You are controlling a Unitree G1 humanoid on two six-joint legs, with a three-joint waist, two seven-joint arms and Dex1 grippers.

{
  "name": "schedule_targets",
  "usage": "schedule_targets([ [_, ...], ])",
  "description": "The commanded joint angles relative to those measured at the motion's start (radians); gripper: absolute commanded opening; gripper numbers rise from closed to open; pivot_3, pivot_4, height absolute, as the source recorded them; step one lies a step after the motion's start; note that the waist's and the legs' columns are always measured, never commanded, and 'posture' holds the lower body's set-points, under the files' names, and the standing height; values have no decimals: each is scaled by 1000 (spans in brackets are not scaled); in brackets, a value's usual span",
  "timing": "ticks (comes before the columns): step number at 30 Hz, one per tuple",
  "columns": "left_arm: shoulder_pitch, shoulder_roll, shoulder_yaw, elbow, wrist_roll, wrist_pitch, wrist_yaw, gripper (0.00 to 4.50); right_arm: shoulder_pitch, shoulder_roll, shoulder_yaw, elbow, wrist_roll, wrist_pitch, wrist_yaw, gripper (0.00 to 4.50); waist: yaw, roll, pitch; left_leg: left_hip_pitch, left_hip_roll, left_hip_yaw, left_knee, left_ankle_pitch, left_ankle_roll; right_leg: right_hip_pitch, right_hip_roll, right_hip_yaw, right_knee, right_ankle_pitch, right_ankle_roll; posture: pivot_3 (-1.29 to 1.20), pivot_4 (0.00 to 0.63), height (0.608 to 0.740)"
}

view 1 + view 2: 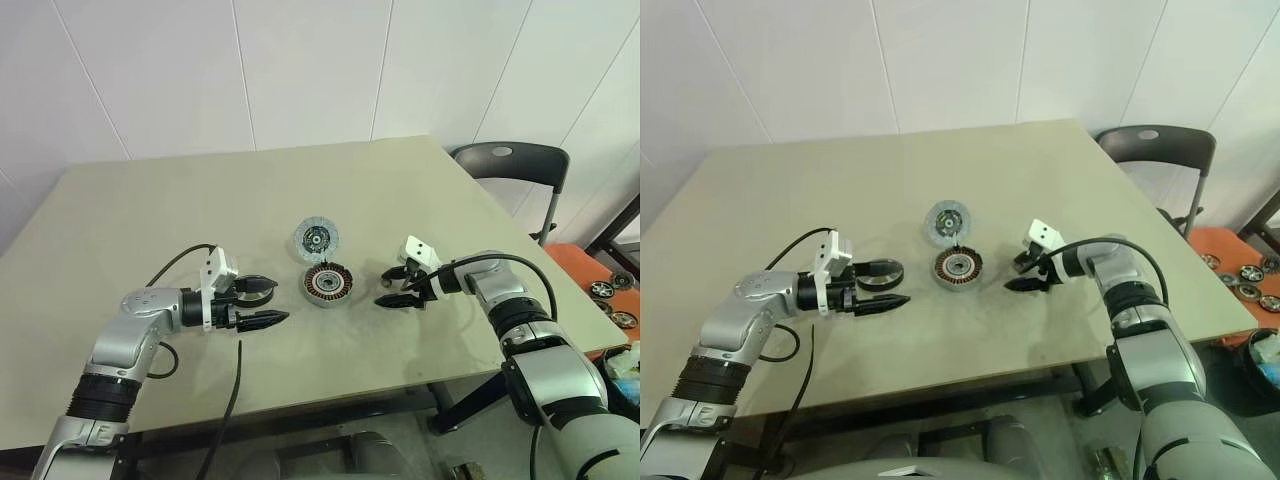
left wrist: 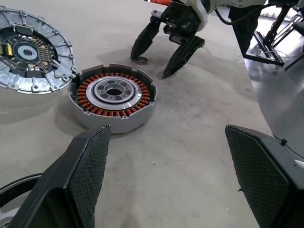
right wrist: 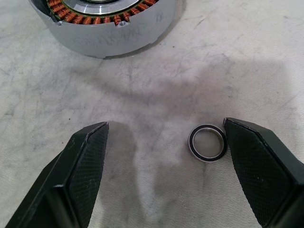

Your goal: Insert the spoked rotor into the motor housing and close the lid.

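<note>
The motor housing, a grey cup with copper windings, stands mid-table. The lid, a flat grey disc, lies just behind it. My left gripper hovers open to the housing's left, pointing at it, with nothing between its fingers. A thin round rim, apparently the spoked rotor, lies on the table beside its far finger, mostly hidden. My right gripper is open on the housing's right, tilted down. Between its fingers a small bearing ring lies on the table, close to one pad and untouched.
A black cable trails over the table's near edge. A dark chair stands at the back right corner. Several small wheels lie on an orange surface beyond the right edge.
</note>
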Motion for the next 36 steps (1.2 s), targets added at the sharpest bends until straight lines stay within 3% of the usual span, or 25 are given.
schedule_targets([
  [1,0,2,17,-35,-25,2,1,4089,6,-4,-12,-5,0,4,-18,4075,0,0,0,0,0,0,0,0,0,0,0,0,0,0,0,0,0,740],
  [23,40,5,64,-65,-70,21,56,4089,86,24,-94,-161,87,5,-133,4075,0,-1,-1,0,0,4,1,0,0,0,0,4,-1,-1,0,0,0,740],
  [36,35,13,56,-68,-77,31,59,4089,100,-4,-84,-107,69,-25,-146,4075,0,-1,0,0,0,4,1,0,0,0,0,4,-1,-1,1,0,0,740],
])
